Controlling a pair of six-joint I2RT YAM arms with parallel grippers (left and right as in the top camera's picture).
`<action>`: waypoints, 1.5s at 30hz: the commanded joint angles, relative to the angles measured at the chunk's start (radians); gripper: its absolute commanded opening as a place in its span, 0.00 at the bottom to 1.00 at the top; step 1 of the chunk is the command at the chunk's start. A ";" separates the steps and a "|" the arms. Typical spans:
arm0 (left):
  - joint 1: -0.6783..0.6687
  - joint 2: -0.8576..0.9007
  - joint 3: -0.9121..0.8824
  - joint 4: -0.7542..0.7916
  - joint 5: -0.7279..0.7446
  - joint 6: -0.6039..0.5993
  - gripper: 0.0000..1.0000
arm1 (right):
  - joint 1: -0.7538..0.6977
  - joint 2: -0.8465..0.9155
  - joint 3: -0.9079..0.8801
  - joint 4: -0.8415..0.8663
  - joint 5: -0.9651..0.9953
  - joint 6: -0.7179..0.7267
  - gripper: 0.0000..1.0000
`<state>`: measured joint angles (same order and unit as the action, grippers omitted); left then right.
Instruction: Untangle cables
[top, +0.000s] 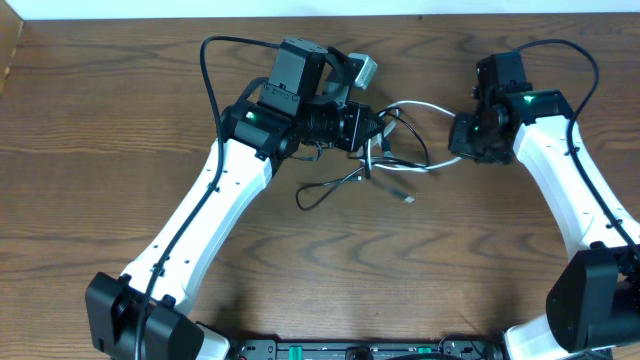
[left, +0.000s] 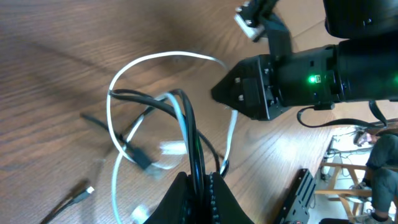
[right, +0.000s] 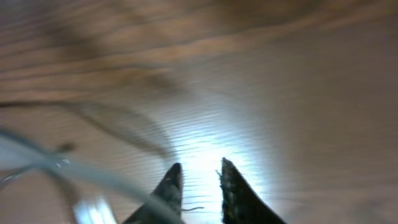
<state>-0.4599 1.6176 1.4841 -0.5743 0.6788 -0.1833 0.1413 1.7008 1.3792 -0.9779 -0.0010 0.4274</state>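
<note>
A tangle of thin black cables (top: 325, 188) and a white cable (top: 425, 105) lies at the table's middle back. My left gripper (top: 375, 128) is shut on a black cable; in the left wrist view the cord (left: 186, 118) runs straight between the closed jaws (left: 202, 179). The white cable (left: 155, 57) loops around it. My right gripper (top: 458, 135) is at the right end of the tangle and also shows in the left wrist view (left: 245, 93). In the blurred right wrist view its tips (right: 199, 167) stand slightly apart with bare wood between them. The white cable (right: 62, 165) passes left of them.
A loose plug end (top: 408, 200) lies in front of the tangle and shows in the left wrist view (left: 84, 193). A black cable tail curls to the left (top: 300, 200). The arm bases and a black rail (top: 350, 350) line the front edge.
</note>
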 joint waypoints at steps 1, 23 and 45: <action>0.005 -0.004 0.006 0.006 -0.050 0.006 0.08 | -0.004 0.010 -0.002 -0.021 0.192 0.033 0.12; 0.145 -0.280 0.098 0.100 -0.183 0.002 0.08 | -0.138 0.014 -0.105 -0.046 0.298 0.055 0.01; 0.240 -0.401 0.098 0.208 -0.064 -0.060 0.07 | -0.225 -0.048 -0.034 0.054 -0.502 -0.453 0.77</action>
<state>-0.2241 1.2072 1.5608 -0.4126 0.5404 -0.2218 -0.0845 1.7023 1.2705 -0.9272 -0.1719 0.1703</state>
